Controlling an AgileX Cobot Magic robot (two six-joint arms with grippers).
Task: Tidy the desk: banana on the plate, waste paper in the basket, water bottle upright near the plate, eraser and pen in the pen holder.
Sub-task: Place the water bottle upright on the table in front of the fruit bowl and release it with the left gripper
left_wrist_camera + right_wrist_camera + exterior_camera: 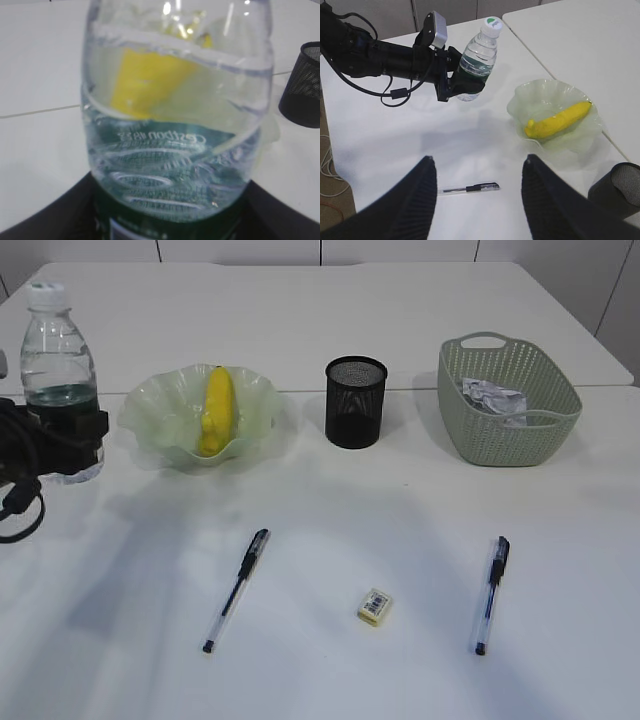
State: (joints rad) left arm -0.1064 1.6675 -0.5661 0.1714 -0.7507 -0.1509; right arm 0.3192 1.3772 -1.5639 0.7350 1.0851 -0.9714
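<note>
White tabletop (400, 300) fills the scene. One banana (216, 412) lies in the green plate (150, 410), long axis toward 12 o'clock. One bottle (58, 360) stands upright at 9 o'clock of the plate, clamped low by the left gripper (70, 435); its base shows below the jaws. Two pens lie nearer the camera: the left pen (236, 589) leans toward 1 o'clock, the right pen (491, 593) nearly 12. One eraser (374, 606) sits between them. One pen holder (355, 401) and one basket (505, 400) with crumpled paper (492, 398) stand behind. The right gripper (479, 197) hangs spread wide, empty.
</note>
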